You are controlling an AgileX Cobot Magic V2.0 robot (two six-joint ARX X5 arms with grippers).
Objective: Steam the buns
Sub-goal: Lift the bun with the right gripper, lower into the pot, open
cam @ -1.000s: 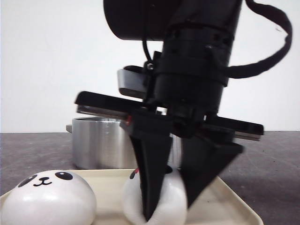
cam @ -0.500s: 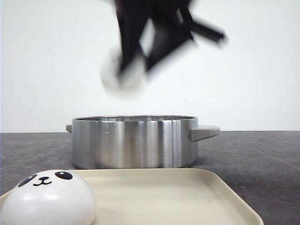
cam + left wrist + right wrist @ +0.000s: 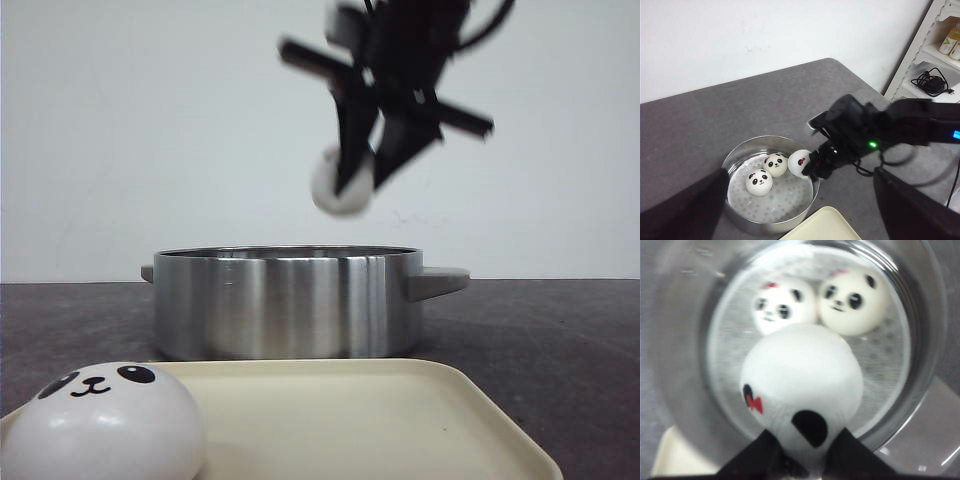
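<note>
Right gripper [image 3: 365,175] is clamped on 1 bun [image 3: 340,185], suspended above the steel pot [image 3: 285,300]. 2 buns [image 3: 767,172] sit inside the pot. 1 bun [image 3: 100,425] rests on the cream tray [image 3: 400,420]. Left gripper is open and empty.

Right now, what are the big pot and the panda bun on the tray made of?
The pot looks like brushed steel: silvery, with streaky reflections down its side. The panda bun on the tray looks smooth and glossy, with printed black eyes, so it is probably a soft plastic or foam toy rather than real dough, though I can't be sure. The tray looks like matte cream plastic.
</note>
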